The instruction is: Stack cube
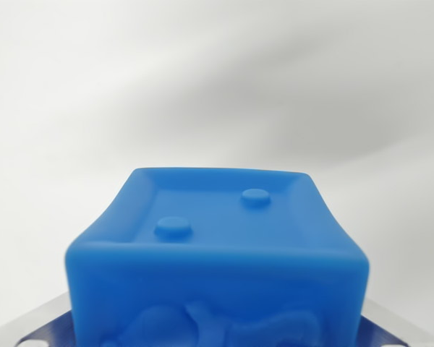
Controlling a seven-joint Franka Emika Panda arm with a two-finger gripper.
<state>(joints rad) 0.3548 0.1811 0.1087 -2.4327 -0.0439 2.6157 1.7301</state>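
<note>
A blue cube (217,246) fills the lower half of the wrist view, very close to the camera. Its upper face has a raised rim and two round studs; relief shapes show on the near face. My gripper (215,334) is shut on the blue cube: grey fingers (37,323) show at the bottom left corner and at the bottom right, pressed against the cube's two sides. No second cube is visible.
Behind the cube lies only a blurred white surface (202,79) with soft grey shadows. The cube hides whatever is straight below it.
</note>
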